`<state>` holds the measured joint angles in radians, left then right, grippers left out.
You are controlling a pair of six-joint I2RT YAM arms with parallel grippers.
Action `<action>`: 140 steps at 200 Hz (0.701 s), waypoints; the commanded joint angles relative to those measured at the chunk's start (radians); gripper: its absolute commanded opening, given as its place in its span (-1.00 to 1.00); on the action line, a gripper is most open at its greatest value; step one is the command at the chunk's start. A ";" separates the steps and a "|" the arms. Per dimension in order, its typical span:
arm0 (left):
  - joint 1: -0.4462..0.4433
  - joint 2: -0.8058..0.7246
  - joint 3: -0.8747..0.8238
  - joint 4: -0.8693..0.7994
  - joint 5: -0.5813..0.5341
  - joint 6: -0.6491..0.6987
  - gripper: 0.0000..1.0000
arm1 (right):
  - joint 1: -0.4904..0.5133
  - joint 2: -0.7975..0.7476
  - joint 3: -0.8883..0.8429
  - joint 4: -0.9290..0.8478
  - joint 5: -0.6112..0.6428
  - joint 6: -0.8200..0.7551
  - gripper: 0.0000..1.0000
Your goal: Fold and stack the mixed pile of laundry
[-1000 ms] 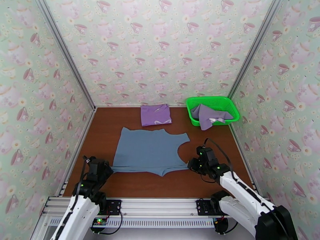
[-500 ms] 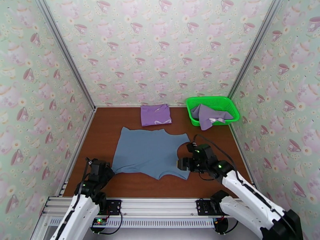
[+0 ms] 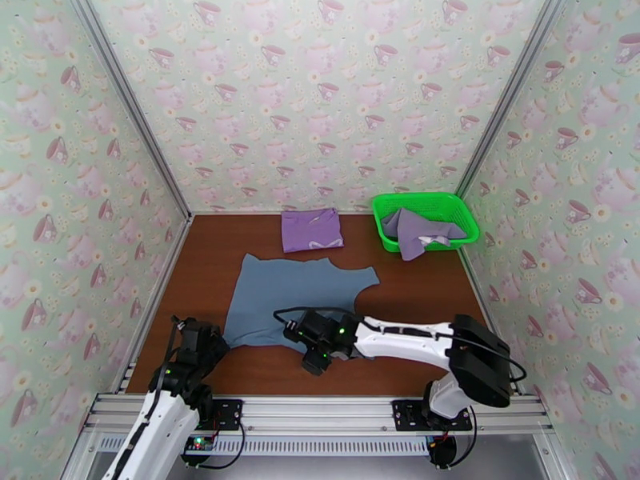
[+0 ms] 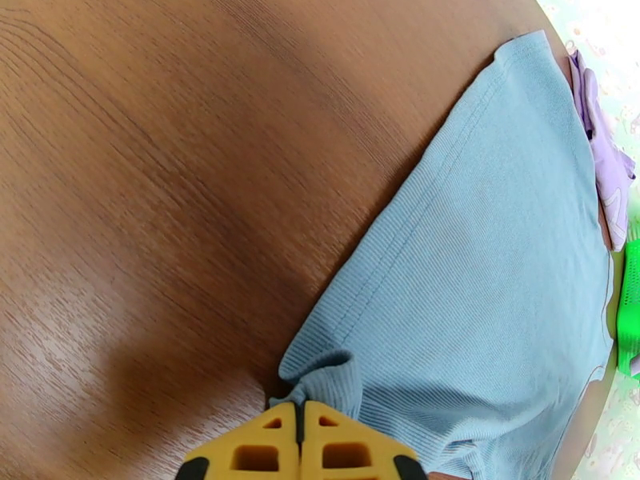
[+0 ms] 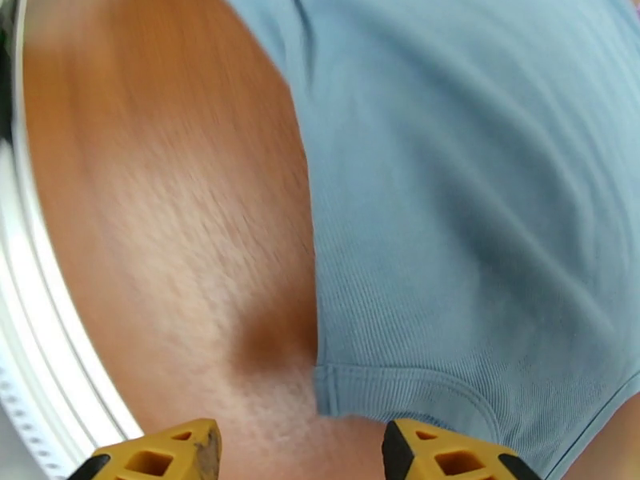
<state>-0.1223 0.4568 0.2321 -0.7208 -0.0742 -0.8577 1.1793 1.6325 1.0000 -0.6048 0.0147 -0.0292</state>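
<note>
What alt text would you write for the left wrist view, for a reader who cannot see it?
The yellow-tipped left gripper is shut on a bunched corner of the blue-grey garment, which lies spread over the brown wooden table. A purple shirt and a green basket peek in at the right edge.

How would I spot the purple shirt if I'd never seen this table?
Find the far edge of the brown table, by the back wall. Left of the green basket lies the purple shirt, folded small. It is the brightest cloth, with a white mark, unlike the blue-grey garment spread flat.
</note>
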 commanded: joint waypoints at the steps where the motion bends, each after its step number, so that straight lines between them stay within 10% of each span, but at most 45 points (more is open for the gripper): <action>1: -0.005 -0.006 -0.016 0.007 0.017 -0.009 -1.00 | 0.027 0.050 0.046 -0.006 0.044 -0.066 0.13; 51: -0.005 -0.006 -0.017 0.009 0.019 -0.009 -1.00 | 0.031 0.145 0.065 0.018 0.097 -0.036 -0.15; 108: -0.006 -0.014 -0.003 -0.019 0.026 -0.007 -1.00 | 0.045 0.151 0.053 -0.032 0.123 0.007 -1.00; 140: -0.005 -0.032 0.024 -0.093 0.022 -0.022 -0.79 | 0.064 0.109 0.052 -0.109 0.081 0.035 -1.00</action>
<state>-0.1242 0.4442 0.2306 -0.7414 -0.0666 -0.8627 1.2232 1.7714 1.0580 -0.6170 0.1303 -0.0261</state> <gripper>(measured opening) 0.053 0.054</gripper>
